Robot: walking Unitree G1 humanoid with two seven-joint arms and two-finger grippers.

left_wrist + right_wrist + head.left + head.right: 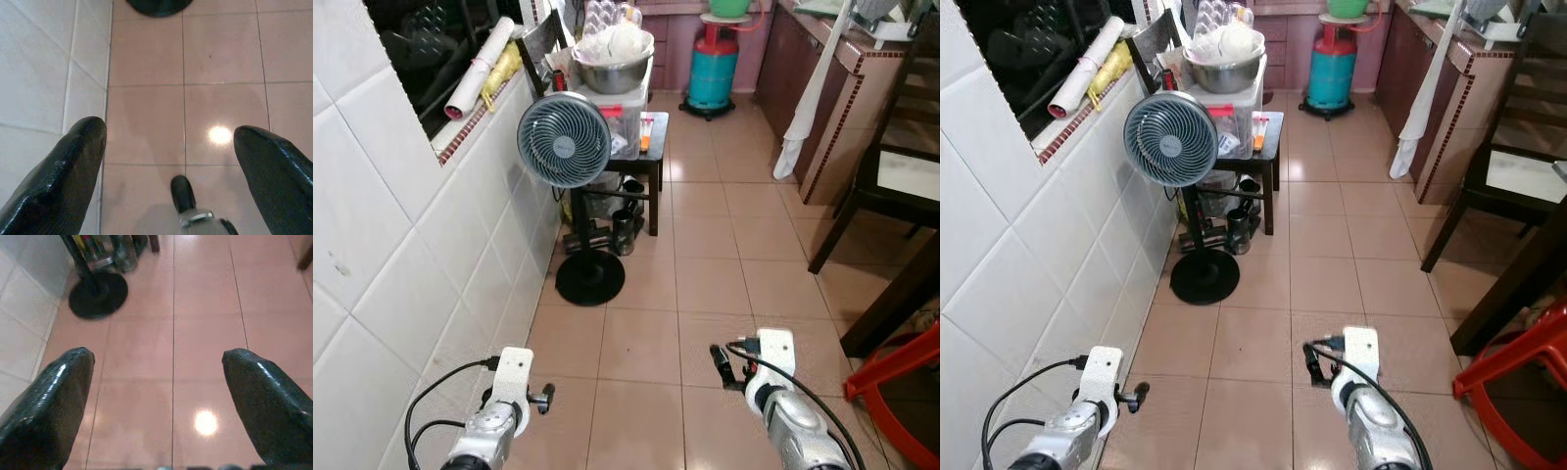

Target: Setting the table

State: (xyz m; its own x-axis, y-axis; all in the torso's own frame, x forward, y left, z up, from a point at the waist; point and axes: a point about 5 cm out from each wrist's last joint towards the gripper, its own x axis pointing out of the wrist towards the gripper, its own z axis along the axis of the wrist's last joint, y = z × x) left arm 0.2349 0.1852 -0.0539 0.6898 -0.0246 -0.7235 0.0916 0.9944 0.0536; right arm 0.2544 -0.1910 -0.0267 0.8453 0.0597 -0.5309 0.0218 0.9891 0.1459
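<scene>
Both grippers, left gripper [171, 161] & right gripper [156, 396], spread wide w/ nothing held; steel bowl [612, 70] lies well ahead, left arm's side.

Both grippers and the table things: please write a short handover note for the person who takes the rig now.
Left gripper: open, empty, high over the floor tiles beside the white tiled wall.
Right gripper: open, empty, over the tiles.
Things: a metal bowl sits on a plastic box on the small dark side table behind the standing fan; a dark chair is on the right.
Done: nothing carried.
Left: probably walk ahead and fetch tableware.
</scene>
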